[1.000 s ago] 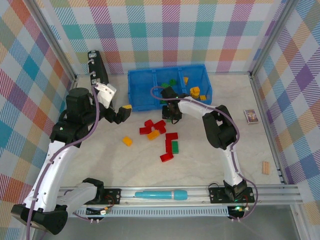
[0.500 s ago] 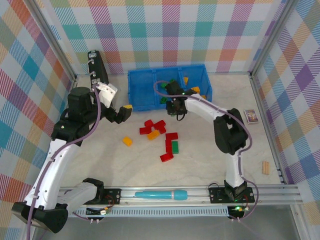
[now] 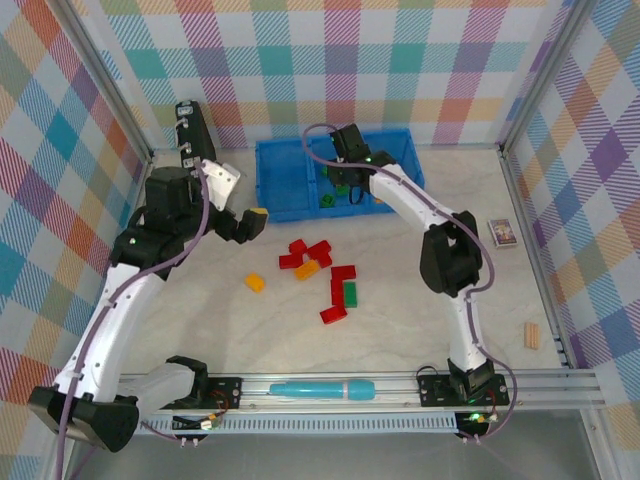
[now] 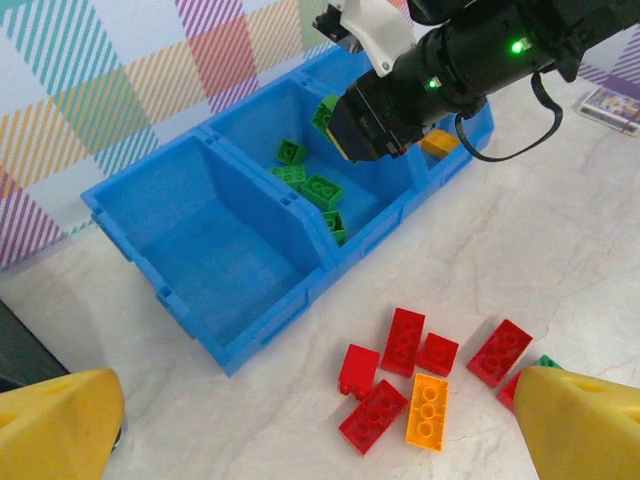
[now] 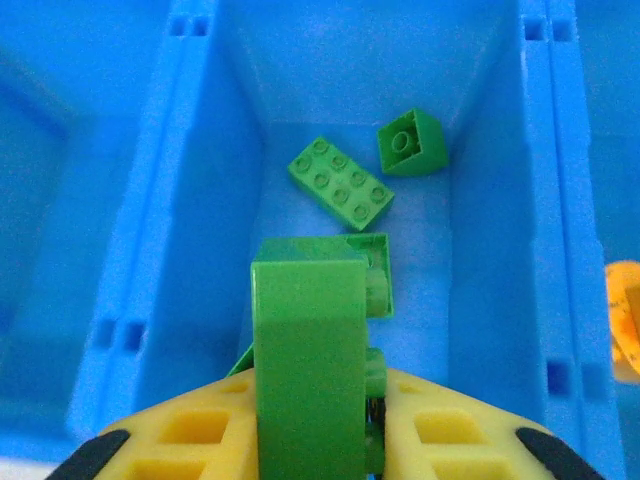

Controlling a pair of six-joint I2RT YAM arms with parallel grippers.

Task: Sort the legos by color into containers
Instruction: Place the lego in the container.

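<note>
**Item 1. Left gripper** (image 3: 250,222). It is being carried above the table (image 3: 200,330), just in front of the left end of the blue tray (image 3: 272,205). Its yellow fingers (image 4: 60,425) are being kept spread fully apart, and nothing is being gripped between them.

**Item 2. Left compartment** (image 4: 215,255). Its bare blue floor is being shown in the left wrist view, nearest the left gripper.

**Item 3. Loose legos.** These are being left on the table in front of the tray, between the two arms and apart from both grippers.
- A yellow brick (image 3: 255,283) is lying alone to the left.
- A cluster of red bricks (image 3: 305,250) is being touched by an orange brick (image 3: 307,269).
- To the right, a red brick (image 3: 343,272), a green table brick (image 3: 350,293) and a second red brick (image 3: 333,313) are lying in a short column.

**Item 4. Right gripper** (image 5: 318,445). It is being held over the middle compartment (image 5: 480,250). Its jaws are being pressed shut on a green brick (image 5: 308,330), which is being clamped on edge between the yellow pads (image 5: 200,435). Beneath it, a flat green brick (image 5: 340,182) and a small green block (image 5: 410,140) are lying on the compartment floor, apart from the held piece.

**Item 5. Right compartment** (image 4: 475,130). A yellow piece (image 4: 438,142) is being stored here, just beside the right gripper.
</note>
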